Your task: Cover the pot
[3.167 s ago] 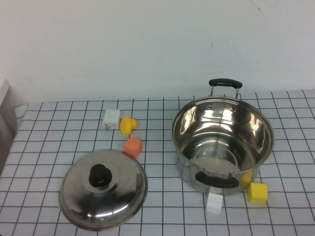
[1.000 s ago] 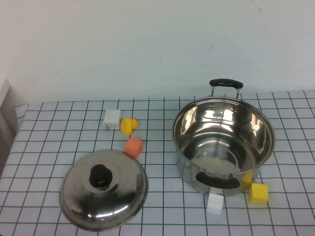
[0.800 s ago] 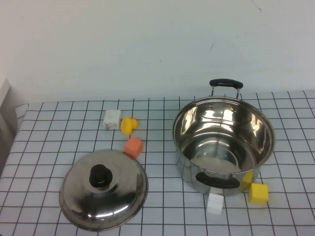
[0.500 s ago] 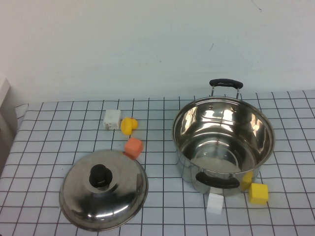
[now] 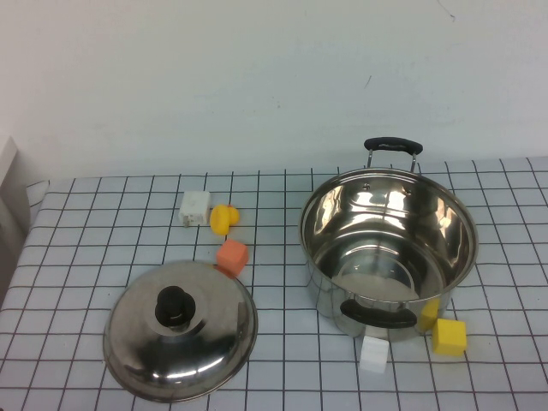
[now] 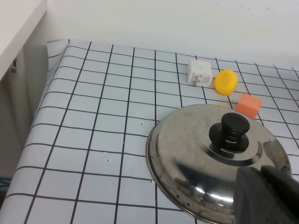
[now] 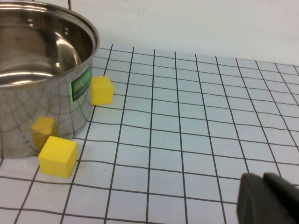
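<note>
The large shiny steel pot (image 5: 385, 214) stands open and empty on the right of the checked table, with black handles at its far and near sides. It also shows in the right wrist view (image 7: 37, 93). The domed steel lid (image 5: 205, 342) with a black knob (image 5: 174, 306) lies on the table at the front left, apart from the pot. Neither arm shows in the high view. My left gripper (image 6: 268, 196) hangs shut and empty in front of the lid, well above the table. My right gripper (image 7: 268, 198) is shut and empty over bare table to the right of the pot.
A white block (image 5: 194, 207), a yellow rounded piece (image 5: 223, 218) and an orange block (image 5: 231, 256) lie behind the lid. A white block (image 5: 373, 354) and a yellow cube (image 5: 449, 336) lie at the pot's near side, with another yellow block (image 7: 101, 90) against its wall.
</note>
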